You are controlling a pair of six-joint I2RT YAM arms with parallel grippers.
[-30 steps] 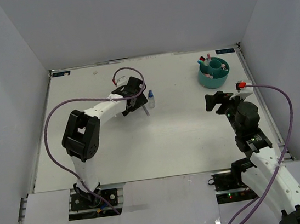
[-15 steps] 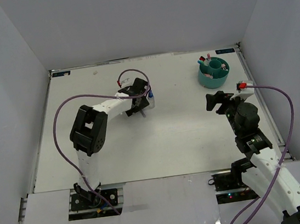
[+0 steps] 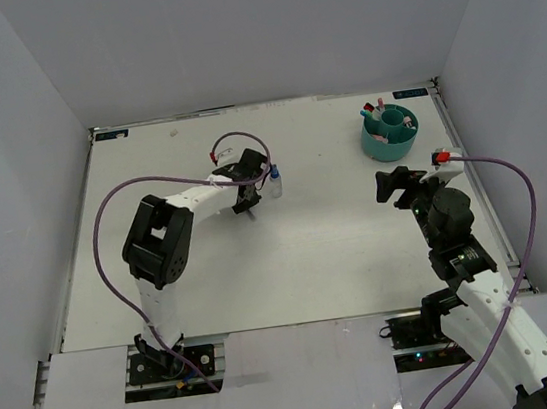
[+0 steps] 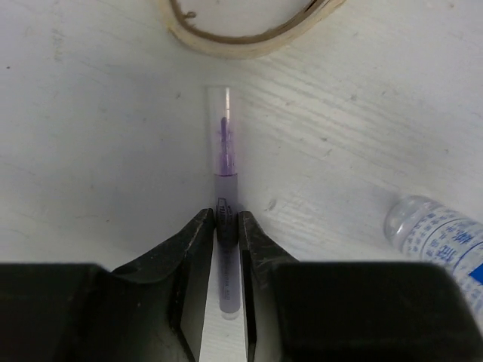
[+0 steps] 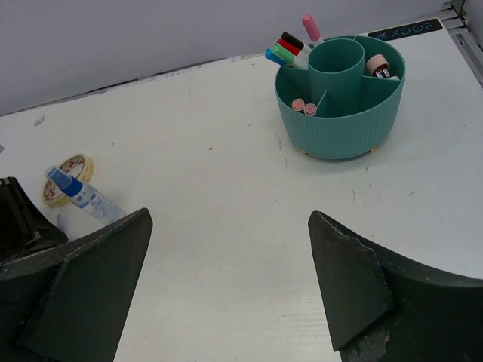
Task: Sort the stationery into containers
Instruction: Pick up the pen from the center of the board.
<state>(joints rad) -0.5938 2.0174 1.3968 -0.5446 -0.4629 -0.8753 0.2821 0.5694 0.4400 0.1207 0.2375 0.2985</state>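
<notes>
The left tool has nipped its jaws onto a clear-capped pen lying on the worktop, tan loop just ahead, bottle to its right. Next, I'd say: lift it and carry it to the teal organiser well off rightward. A second ago those jaws gaped; the right tool idles wide open

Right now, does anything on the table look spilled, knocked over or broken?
No, the small bottle appears to stand upright beside the tan loop; nothing spilled. The teal organiser stands upright.
</notes>
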